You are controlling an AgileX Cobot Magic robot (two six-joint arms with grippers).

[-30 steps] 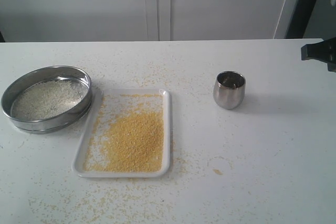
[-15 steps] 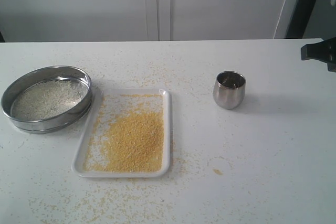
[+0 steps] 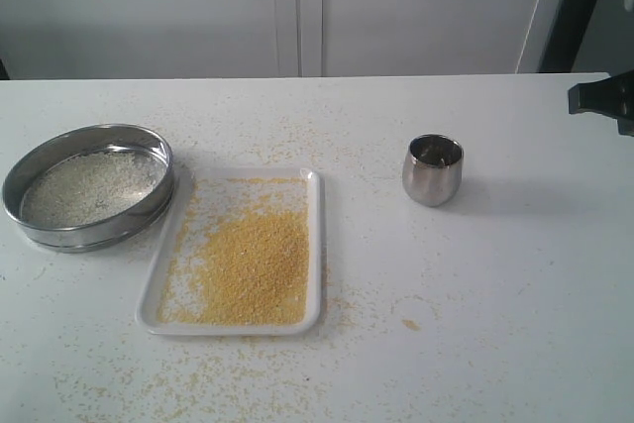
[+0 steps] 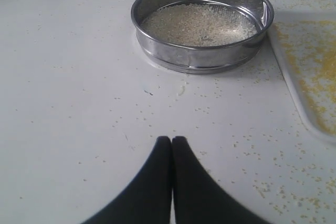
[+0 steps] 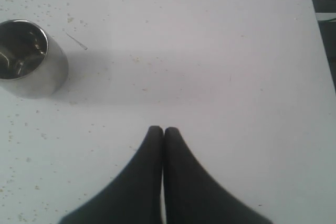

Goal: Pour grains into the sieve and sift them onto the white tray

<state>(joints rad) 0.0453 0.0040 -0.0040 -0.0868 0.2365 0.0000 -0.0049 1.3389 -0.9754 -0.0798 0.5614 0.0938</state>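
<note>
The steel sieve [image 3: 89,185] rests on the table at the left, touching the white tray's [image 3: 315,245] corner, with pale whitish grains [image 3: 89,187] on its mesh. Golden-yellow grains [image 3: 253,264] cover the tray. In the left wrist view my left gripper [image 4: 171,140] is shut and empty, apart from the sieve [image 4: 202,24] and the tray's edge [image 4: 294,95]. My right gripper [image 5: 162,129] is shut and empty too, off to the side of the steel cup [image 5: 26,59]. Only a dark part of the right arm [image 3: 604,98] shows at the exterior view's right edge.
A small rounded steel cup [image 3: 433,169] stands upright right of the tray. Loose grains [image 3: 228,373] are scattered over the white table around the tray and the sieve. A white wall runs behind the table's far edge [image 3: 297,77].
</note>
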